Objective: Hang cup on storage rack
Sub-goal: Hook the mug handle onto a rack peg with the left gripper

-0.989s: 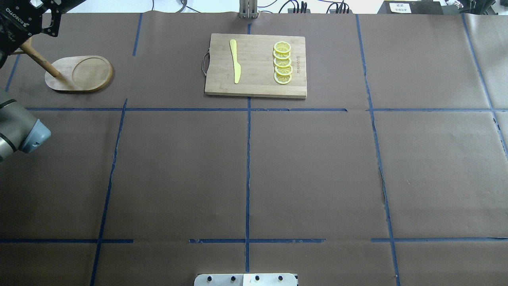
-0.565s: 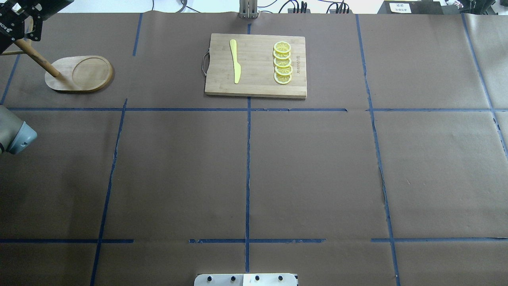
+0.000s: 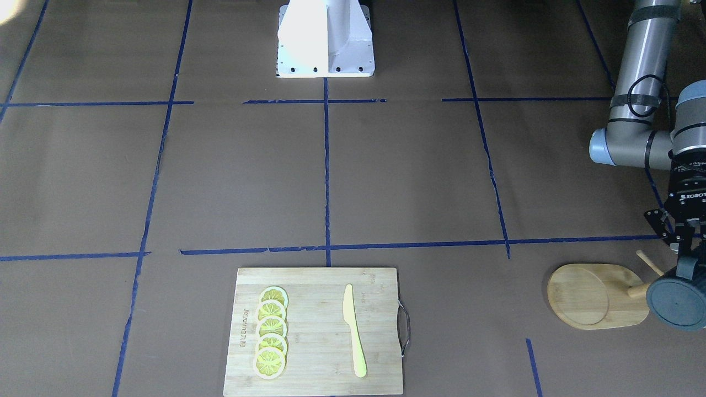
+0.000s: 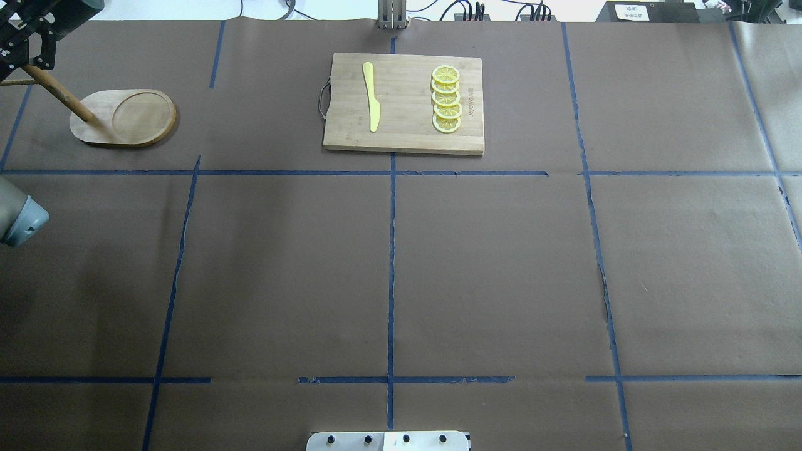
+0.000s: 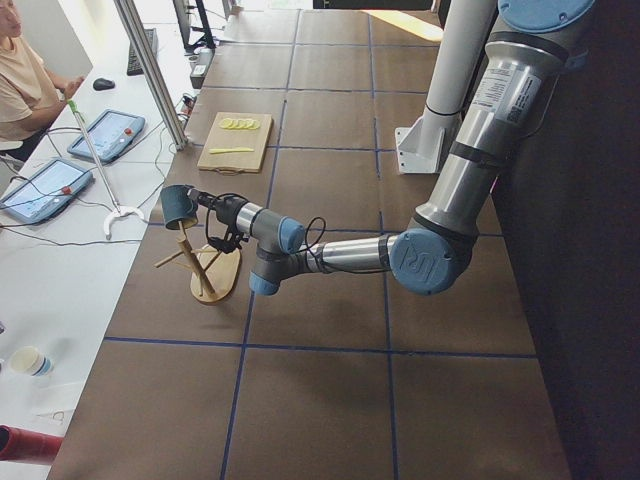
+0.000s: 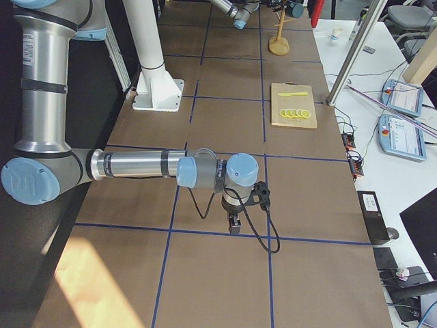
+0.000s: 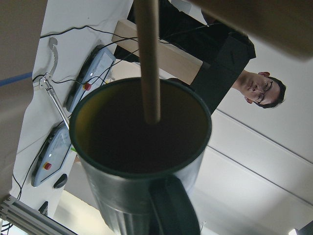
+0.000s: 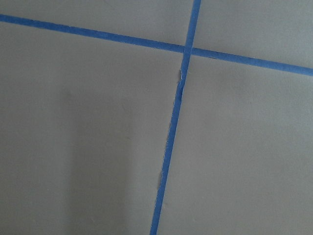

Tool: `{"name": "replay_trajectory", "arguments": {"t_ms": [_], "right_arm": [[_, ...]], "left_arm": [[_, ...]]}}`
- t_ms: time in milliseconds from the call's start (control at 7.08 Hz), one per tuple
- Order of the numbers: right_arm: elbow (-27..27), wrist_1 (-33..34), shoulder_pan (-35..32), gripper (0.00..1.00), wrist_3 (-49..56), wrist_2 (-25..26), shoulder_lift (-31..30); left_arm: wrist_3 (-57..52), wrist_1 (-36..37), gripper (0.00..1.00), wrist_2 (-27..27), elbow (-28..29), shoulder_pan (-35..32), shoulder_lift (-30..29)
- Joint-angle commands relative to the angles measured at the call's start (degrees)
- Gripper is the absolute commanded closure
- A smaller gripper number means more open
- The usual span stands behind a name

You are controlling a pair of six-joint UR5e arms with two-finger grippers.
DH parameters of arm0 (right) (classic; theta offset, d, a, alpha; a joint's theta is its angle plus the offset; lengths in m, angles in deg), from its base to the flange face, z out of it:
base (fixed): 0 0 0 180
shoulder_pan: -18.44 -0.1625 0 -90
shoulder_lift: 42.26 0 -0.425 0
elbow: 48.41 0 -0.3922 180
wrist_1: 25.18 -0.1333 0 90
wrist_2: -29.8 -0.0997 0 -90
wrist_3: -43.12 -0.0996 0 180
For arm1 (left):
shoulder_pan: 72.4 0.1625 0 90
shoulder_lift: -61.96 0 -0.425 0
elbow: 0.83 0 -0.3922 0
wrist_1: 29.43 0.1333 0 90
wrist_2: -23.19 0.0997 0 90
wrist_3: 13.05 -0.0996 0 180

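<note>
**Left arm at the rack.** We show the left gripper [image 3: 685, 263] clamped on the cup [image 3: 676, 302]. It holds the cup off the table [image 4: 501, 282], base turned away from the robot, just beside the rack [image 3: 593, 298]. In the left wrist view a peg [image 7: 146, 58] crosses the cup's open mouth, and the handle [image 7: 168, 205] lies below the peg's tip. We judge that the loop has not yet met the peg. The right gripper [image 6: 233, 224] hangs well apart, and we cannot tell whether its jaws are apart or together.

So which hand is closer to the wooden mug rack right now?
Left. The left hand holds the cup right at the storage rack; the right hand hangs above the table far toward the opposite end.
</note>
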Motion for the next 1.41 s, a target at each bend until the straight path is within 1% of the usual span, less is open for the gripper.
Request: {"name": "replay_trajectory", "arguments": {"t_ms": [0, 283, 565, 707, 848, 989, 1272], "right_arm": [[0.04, -0.04, -0.01, 0.0, 0.0, 0.09, 0.01], [0.04, -0.04, -0.01, 0.0, 0.0, 0.0, 0.01], [0.13, -0.04, 0.07, 0.0, 0.0, 0.0, 0.01], [0.13, -0.04, -0.01, 0.0, 0.0, 0.09, 0.01], [0.04, -0.04, -0.01, 0.0, 0.0, 0.09, -0.07], [0.04, -0.04, -0.01, 0.0, 0.0, 0.09, 0.01], [0.04, -0.04, -0.01, 0.0, 0.0, 0.09, -0.07]], "left_arm": [[0.19, -2.74, 1.0, 0.06, 3.25, -0.17, 0.67], [0.28, -5.66, 1.0, 0.06, 3.79, 0.01, 2.52], [0.28, -5.84, 0.97, 0.06, 3.79, 0.01, 2.7], [0.28, -5.84, 0.8, -0.02, 3.88, 0.09, 2.87], [0.11, -5.84, 0.24, -0.02, 3.88, 0.27, 3.14], [0.02, -5.84, 0.0, -0.02, 3.88, 0.27, 3.14], [0.02, -5.84, 0.0, -0.11, 3.62, 0.27, 3.14]]}}
